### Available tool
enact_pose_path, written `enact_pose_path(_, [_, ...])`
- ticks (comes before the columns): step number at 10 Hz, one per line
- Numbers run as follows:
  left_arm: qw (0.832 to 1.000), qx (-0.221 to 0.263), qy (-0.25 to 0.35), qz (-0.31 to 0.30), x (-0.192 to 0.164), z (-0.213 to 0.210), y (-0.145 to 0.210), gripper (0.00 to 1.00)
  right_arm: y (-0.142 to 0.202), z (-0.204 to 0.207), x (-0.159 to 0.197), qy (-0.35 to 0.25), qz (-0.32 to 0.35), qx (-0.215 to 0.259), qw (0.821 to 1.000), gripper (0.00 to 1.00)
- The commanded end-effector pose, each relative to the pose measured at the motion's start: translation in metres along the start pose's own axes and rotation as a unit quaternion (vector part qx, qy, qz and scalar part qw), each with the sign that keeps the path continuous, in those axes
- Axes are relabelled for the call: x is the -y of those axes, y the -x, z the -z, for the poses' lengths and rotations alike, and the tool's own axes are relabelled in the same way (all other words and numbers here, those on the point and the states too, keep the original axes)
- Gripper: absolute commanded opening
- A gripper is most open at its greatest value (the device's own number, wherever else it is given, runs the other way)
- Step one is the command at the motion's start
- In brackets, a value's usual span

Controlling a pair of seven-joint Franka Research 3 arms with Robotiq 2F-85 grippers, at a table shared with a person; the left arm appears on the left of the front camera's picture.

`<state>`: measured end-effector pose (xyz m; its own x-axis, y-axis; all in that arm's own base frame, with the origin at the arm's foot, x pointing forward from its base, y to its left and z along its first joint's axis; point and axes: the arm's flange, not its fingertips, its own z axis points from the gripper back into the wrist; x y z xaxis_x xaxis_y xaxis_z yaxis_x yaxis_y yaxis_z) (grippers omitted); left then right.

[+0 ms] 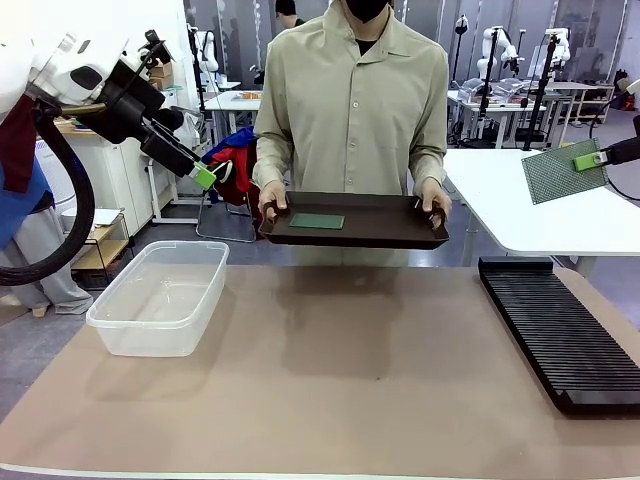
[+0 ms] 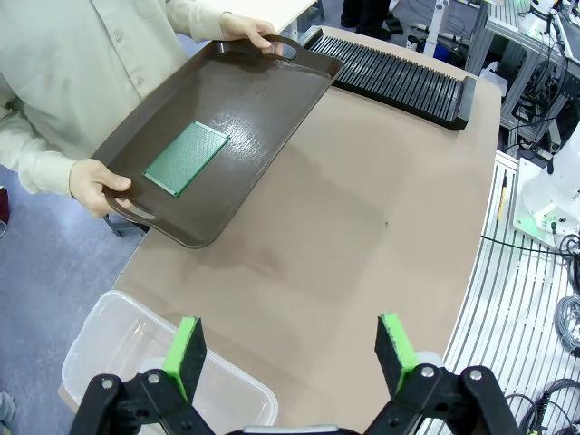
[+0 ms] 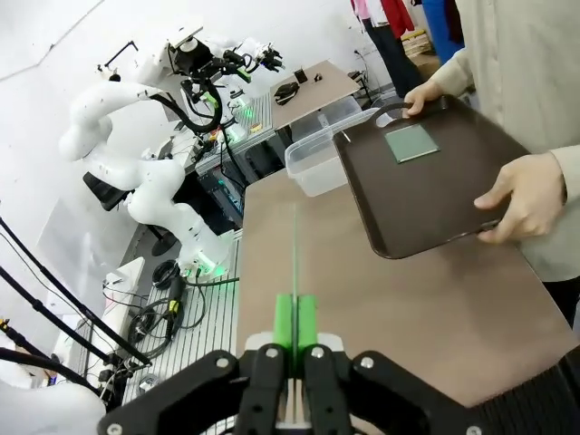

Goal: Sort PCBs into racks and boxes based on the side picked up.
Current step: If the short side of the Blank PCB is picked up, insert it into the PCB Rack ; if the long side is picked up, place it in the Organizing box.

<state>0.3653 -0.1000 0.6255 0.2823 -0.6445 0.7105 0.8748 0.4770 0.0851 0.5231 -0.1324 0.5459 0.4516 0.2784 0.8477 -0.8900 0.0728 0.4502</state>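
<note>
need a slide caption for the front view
Right gripper grips one PCB aloft near the rack; person holds out a tray with a second PCB; left gripper open near the box.

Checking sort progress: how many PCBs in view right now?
2 PCBs. One lies flat on the brown tray the person holds; the other is clamped in the right gripper, raised. None visible in box or rack.

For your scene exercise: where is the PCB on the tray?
Front view: the PCB lies left of centre on the brown tray, which the person holds at the table's far side.
</note>
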Motion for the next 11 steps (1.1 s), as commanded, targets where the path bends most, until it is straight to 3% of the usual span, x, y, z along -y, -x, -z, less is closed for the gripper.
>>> enact_pose_path(1, [1.000, -0.001, 0.003, -0.001, 0.001, 0.000, 0.001, 1.00, -0.005, 0.010, -0.005, -0.007, 0.001, -0.012, 1.000, 0.02])
enact_pose_path(4, [1.000, -0.001, 0.003, -0.001, 0.001, 0.000, 0.001, 1.00, -0.004, 0.007, 0.000, -0.006, -0.003, -0.003, 1.000, 0.02])
enact_pose_path(5, [1.000, -0.001, 0.003, -0.001, 0.001, 0.000, 0.001, 1.00, -0.002, 0.006, 0.016, -0.021, -0.006, -0.017, 1.000, 0.02])
enact_pose_path(8, [1.000, -0.001, 0.003, -0.001, 0.001, 0.000, 0.001, 1.00, -0.001, -0.012, 0.037, -0.058, -0.102, -0.051, 0.992, 0.02])
enact_pose_path(11, [1.000, -0.001, 0.003, -0.001, 0.001, 0.000, 0.001, 1.00, 0.001, -0.029, 0.055, -0.064, -0.206, -0.078, 0.973, 0.02])
